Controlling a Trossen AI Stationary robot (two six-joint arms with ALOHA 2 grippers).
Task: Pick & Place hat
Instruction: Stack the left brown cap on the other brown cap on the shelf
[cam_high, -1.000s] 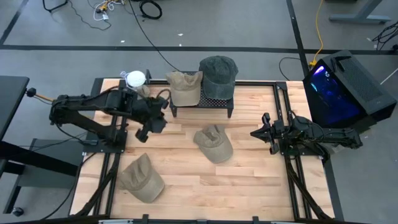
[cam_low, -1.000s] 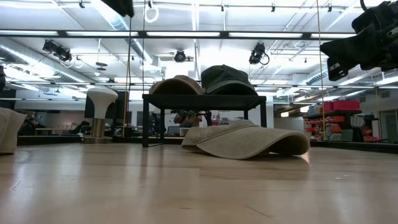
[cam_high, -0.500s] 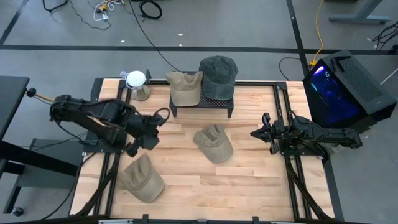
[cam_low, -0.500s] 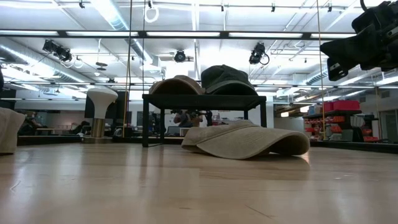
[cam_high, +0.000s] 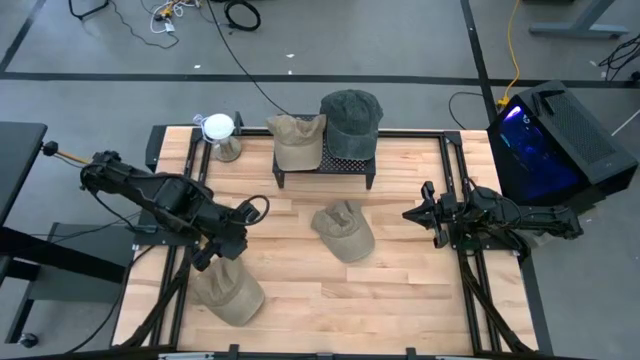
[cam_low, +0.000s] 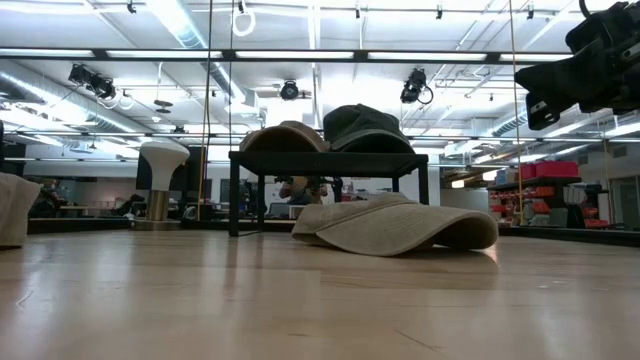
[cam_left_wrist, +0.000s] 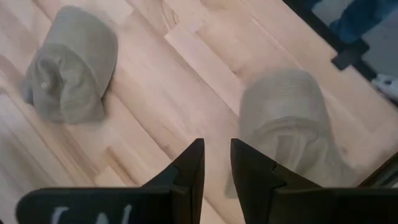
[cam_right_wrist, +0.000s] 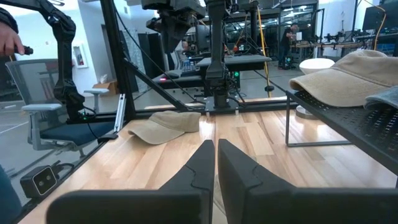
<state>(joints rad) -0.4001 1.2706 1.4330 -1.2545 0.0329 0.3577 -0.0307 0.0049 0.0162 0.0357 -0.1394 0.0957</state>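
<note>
Two hats lie loose: one (cam_high: 342, 231) mid-table, one (cam_high: 228, 287) near the front edge under the left gripper (cam_high: 206, 255), fingers slightly parted, empty; right gripper (cam_high: 414, 213) clenched.

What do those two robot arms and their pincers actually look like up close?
Both arms are dark, almost black, built of jointed segments. The left arm has a thin black cable looping beside its wrist. Each ends in a pincer of two flat, angular black fingers. The left pincer carries white lettering on its body; the right pincer looks plain.
</note>
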